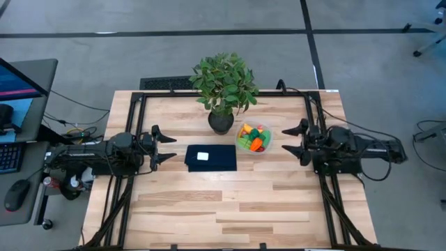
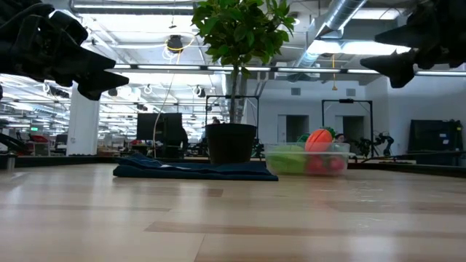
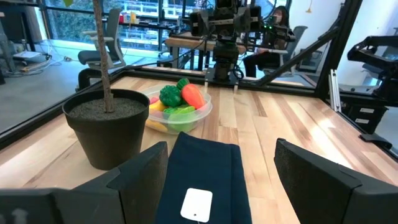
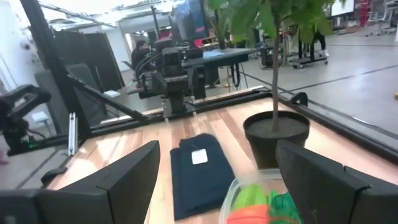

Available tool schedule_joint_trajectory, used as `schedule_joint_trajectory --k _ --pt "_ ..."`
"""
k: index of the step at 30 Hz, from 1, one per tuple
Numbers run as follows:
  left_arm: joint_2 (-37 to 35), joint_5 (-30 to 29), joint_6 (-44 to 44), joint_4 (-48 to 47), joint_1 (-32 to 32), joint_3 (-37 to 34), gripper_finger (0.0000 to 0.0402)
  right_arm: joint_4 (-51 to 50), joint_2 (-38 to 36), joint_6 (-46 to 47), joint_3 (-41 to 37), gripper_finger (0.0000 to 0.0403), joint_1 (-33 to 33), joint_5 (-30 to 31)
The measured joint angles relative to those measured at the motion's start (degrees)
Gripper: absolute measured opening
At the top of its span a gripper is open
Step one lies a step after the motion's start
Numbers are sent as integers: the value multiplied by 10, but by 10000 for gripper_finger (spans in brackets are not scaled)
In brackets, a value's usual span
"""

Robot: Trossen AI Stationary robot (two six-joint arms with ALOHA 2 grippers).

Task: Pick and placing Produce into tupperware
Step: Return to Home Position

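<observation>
1. While both arms hang level over the table [image 1: 244,209], you have the left gripper [image 1: 167,145] at the left side. Its fingers are partly open and nothing is between them.
2. Your right gripper [image 1: 293,139] faces it from the right side, wide apart and also holding nothing. It is near the tupperware [image 1: 269,143] but does not touch it.
3. You find the tupperware in the far half of the table, just beside the pot [image 1: 221,123], on its right. The produce [image 1: 252,137] fills it, and the carrot [image 2: 318,140] rises above the rim.
4. You see the cloth [image 1: 211,157] lying flat in front of the pot, between the two grippers. Its right edge comes up to the tupperware; I cannot tell if they touch.
5. Leaves of the plant [image 1: 224,80] spread over the pot and past the far edge.
6. Black rails [image 1: 333,206] run along the left, right and far edges, and each gripper is just inside its own rail.
7. Your widest open room is the bare wood from the cloth to the near edge.
</observation>
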Motion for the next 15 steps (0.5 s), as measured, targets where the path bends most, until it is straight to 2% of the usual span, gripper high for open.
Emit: schedule_joint_trajectory --k 3,6,15 --pt "0 0 0 0 0 0 281 16 -5 -1 -30 315 10 12" --pt "0 0 0 0 0 0 281 104 -8 14 -79 315 13 9" --pt "1 -3 -2 0 0 0 281 134 -13 -10 -83 315 24 5"
